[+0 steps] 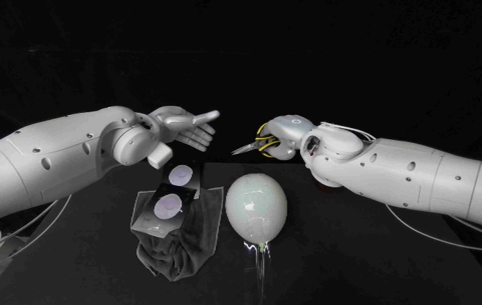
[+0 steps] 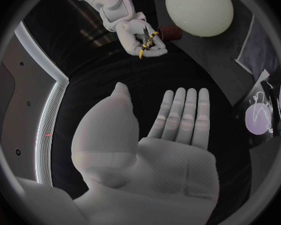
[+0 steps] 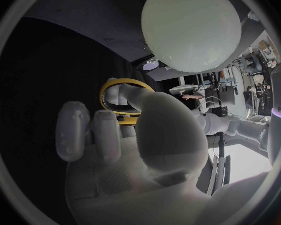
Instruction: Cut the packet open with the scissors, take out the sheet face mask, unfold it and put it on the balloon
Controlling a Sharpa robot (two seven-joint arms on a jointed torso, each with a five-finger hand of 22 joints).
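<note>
Holding scissors (image 1: 251, 147) in right hand (image 1: 284, 136) | left hand (image 1: 186, 129) spread flat, empty | packet (image 1: 152, 216) near it, probably untouched

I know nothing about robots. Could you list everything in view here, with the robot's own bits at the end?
balloon: one, pale white, lying on the table between the two arms.
packet: pale with purple round marks, on the cloth to the left of the balloon; I cannot tell whether it is one or two.
cloth: one, dark grey, crumpled, under the packet.
scissors: one pair, yellow handles, held in the right hand above the table.
table: one, black.
left hand: one, silver, fingers apart, holding nothing, above the packet.
right hand: one, silver, grips the scissors.
left arm and right arm: white, one from each side.
</note>
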